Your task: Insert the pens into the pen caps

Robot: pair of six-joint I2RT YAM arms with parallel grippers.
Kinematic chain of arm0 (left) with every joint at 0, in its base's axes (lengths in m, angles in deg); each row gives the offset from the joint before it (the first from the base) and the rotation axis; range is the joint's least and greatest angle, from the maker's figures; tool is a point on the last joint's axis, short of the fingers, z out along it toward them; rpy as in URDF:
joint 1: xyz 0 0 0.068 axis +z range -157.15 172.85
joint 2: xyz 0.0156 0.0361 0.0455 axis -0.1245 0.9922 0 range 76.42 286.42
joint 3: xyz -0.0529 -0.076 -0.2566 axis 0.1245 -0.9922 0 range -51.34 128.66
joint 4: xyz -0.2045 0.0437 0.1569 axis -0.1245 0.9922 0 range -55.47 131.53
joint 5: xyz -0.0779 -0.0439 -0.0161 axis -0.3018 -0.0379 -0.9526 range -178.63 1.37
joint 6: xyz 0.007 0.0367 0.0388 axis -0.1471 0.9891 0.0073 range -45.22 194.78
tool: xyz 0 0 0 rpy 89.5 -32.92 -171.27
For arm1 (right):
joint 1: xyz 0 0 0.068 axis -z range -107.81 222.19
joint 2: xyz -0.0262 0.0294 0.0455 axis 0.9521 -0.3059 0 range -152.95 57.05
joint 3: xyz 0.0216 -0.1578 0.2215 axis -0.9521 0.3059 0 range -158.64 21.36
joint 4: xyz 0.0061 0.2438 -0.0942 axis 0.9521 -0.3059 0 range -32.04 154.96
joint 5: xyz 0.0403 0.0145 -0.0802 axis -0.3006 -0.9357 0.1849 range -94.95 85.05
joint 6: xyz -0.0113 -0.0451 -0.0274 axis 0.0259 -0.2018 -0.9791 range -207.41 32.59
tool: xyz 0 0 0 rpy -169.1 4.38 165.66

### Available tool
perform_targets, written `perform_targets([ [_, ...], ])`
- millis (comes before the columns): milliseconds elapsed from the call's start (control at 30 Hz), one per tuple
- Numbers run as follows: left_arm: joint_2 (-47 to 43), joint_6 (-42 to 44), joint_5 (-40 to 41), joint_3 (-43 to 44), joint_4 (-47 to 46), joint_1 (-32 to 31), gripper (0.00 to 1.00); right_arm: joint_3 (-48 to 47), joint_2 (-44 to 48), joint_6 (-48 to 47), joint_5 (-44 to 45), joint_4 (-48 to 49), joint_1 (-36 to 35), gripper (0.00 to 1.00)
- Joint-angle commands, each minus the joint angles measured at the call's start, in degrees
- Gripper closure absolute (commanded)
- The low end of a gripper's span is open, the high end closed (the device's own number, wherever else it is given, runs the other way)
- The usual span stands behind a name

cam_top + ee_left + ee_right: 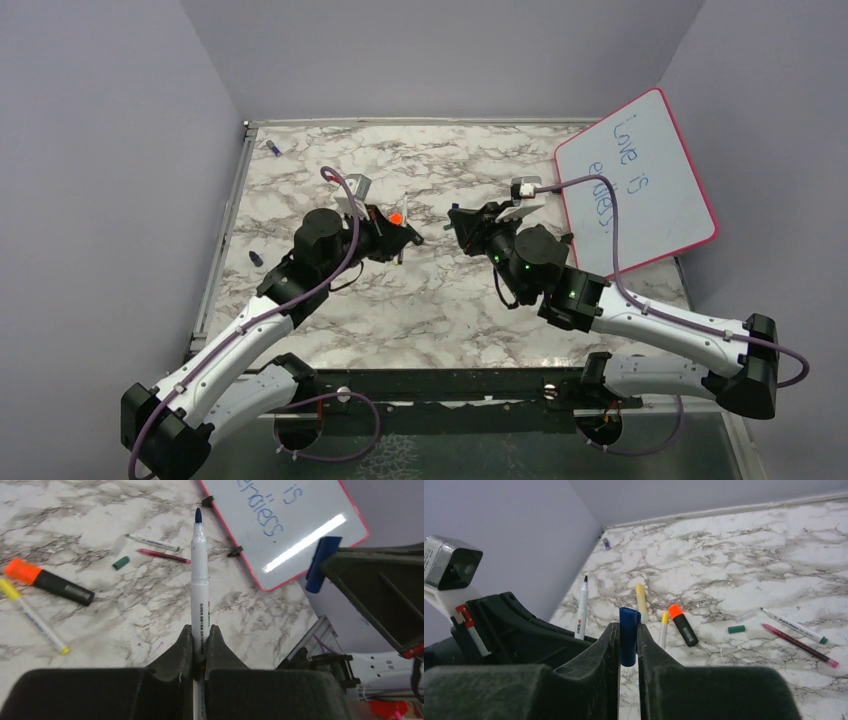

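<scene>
Top view: the left gripper [408,238] sits left of centre and the right gripper [458,222] just right of centre, tips facing and apart. Left wrist view: a yellow-ended pen [35,617] lies at the left edge, with a green cap [120,563] and a dark red pen [162,555] upper left of centre. At centre, the left gripper's jaws press on 1 white pen [199,570], blue tip toward the frame's top. Right wrist view: the right gripper's jaws pinch 1 blue cap [629,617] at centre.

whiteboard [310,510] cut by top edge, pen [199,570] base hidden between jaws
</scene>
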Motion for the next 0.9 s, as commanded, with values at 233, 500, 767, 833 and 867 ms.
perform_targets([
  [233, -1.0, -0.8, -19.1, -6.4, -22.0, -3.1, 1.00, 4.0, 3.8, 1.3, -0.7, 14.4, 0.2, 0.85],
  [500, -1.1, 1.4, -24.9, -6.8, -22.2, -4.5, 1.00, 5.2, 4.6, 6.0, -3.4, 18.3, 0.2, 0.85],
  [767, -3.0, 1.9, -26.8, -8.4, -22.2, -5.0, 1.00, 4.7, 4.7, 8.5, -6.8, 16.6, 0.2, 0.85],
  [833, -3.4, 1.8, -27.0, -8.5, -22.3, -5.1, 1.00, 4.8, 4.8, 8.7, -7.1, 16.1, 0.2, 0.85],
  [867, -3.5, 1.7, -27.1, -8.6, -22.3, -5.1, 1.00, 4.8, 4.8, 8.9, -7.1, 15.9, 0.2, 0.85],
])
